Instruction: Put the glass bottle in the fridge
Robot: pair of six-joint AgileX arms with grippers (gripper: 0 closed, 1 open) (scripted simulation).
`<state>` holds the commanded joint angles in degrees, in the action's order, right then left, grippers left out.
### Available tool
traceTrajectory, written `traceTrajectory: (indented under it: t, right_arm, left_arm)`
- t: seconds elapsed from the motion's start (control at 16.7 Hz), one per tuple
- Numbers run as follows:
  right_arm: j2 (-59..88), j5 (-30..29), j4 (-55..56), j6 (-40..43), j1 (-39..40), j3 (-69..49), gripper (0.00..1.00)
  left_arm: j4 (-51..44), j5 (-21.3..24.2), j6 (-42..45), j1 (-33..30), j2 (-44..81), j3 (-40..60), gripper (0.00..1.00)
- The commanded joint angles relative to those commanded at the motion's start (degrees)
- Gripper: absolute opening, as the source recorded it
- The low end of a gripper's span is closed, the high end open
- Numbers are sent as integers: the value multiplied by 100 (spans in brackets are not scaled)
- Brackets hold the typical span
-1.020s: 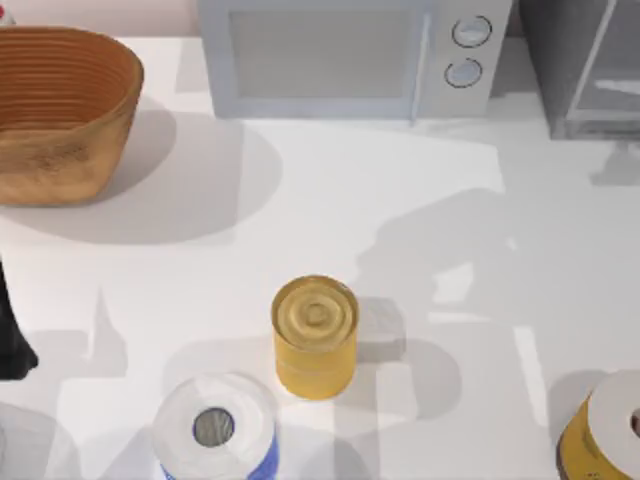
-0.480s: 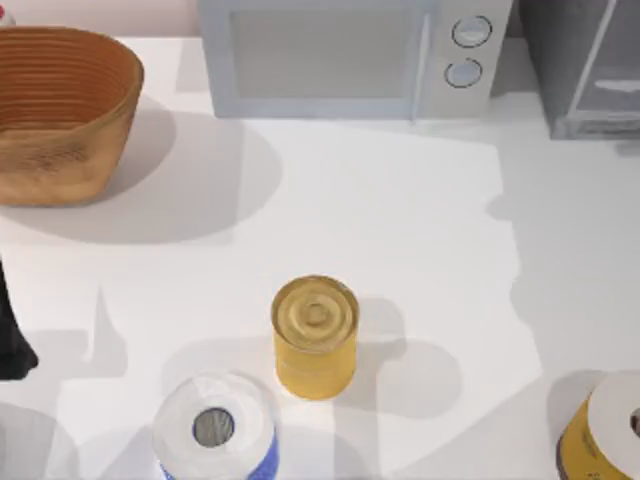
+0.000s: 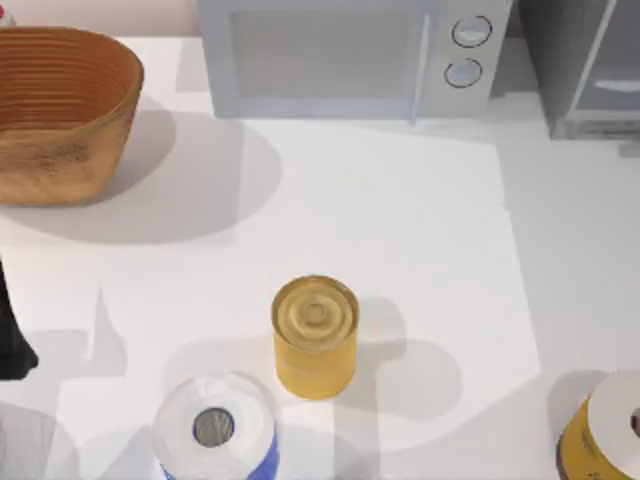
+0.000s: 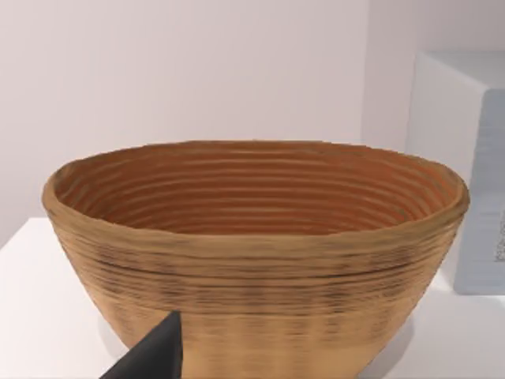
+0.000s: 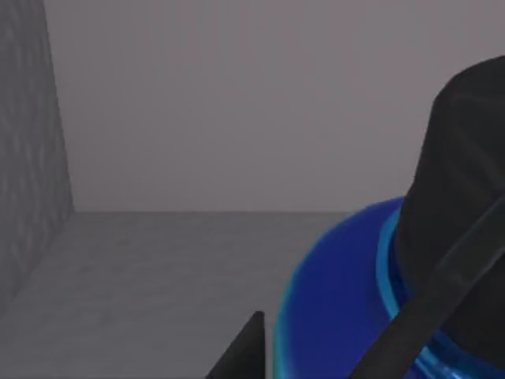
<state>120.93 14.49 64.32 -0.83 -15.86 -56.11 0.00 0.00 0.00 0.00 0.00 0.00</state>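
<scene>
White tabletop shadows near the fridge [image 3: 585,70] have receded over the last second, suggesting my right arm reached inside, where the right pincer [image 5: 331,347] grips the blue glass bottle [image 5: 347,300] above the grey interior floor, placement nearly complete.

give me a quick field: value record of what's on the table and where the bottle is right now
fridge: dark-grey box, top view's far right corner
microwave: far edge, centre
basket: woven, far left
yellow can: upright, near centre
paper rolls: one at near edge, another near right
blue bottle: in right wrist view, inside a grey-walled space, by the right hand's finger
left arm: dark part at left edge
</scene>
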Motion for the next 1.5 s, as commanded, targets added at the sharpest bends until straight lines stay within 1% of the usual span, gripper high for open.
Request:
traceTrajectory:
  t: [0.24, 1.02, 1.44, 1.5]
  right_arm:
    - [168, -194, -107, -10, -137, -371, 1]
    - [1466, -258, -1318, 4, 289, -2730, 1]
    - [1523, -291, -1392, 12, 294, -2900, 1]
    - [1523, -291, -1392, 12, 294, -2900, 8]
  left_arm:
    - [0, 0, 0, 0, 0, 0, 100]
    - [0, 0, 0, 0, 0, 0, 100]
    - [0, 0, 0, 0, 0, 0, 100]
    - [0, 0, 0, 0, 0, 0, 100]
